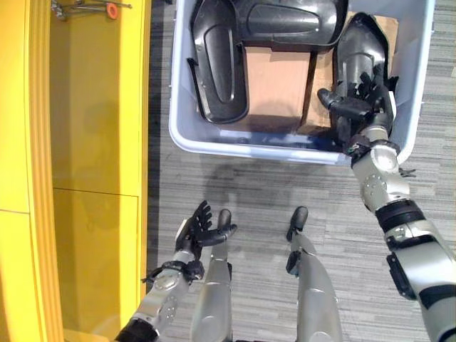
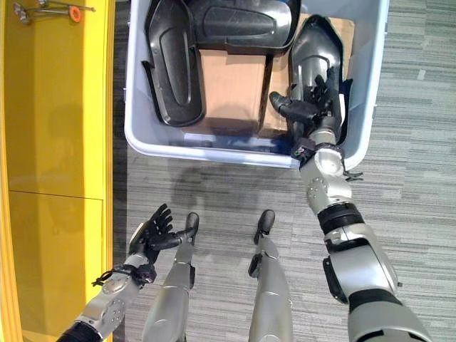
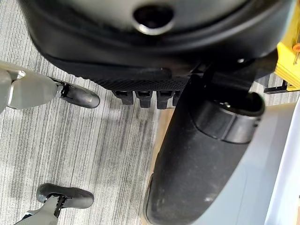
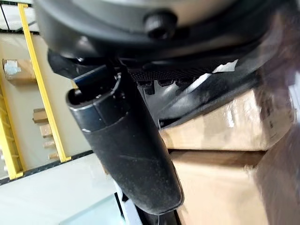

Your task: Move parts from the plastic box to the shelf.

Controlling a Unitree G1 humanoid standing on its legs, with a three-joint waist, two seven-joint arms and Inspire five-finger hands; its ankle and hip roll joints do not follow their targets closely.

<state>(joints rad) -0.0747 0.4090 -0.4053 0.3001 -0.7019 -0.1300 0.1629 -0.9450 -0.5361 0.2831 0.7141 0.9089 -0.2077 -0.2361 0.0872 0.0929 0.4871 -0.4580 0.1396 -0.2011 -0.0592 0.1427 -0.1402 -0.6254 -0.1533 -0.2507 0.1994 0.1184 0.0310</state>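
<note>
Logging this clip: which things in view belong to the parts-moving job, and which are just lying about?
Job:
- plastic box
- black parts inside it
- yellow shelf
- right hand, reaching into the box at a part by its right wall
- left hand, open over the floor

Lying about:
- cardboard under the parts
- metal tools with an orange piece on the shelf

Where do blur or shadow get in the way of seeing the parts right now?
Right wrist view: the cardboard and dark part past the right hand are smeared. Left eye view: the box's near wall shades the bottom. Left wrist view: the left hand is sharp, the floor too.
</note>
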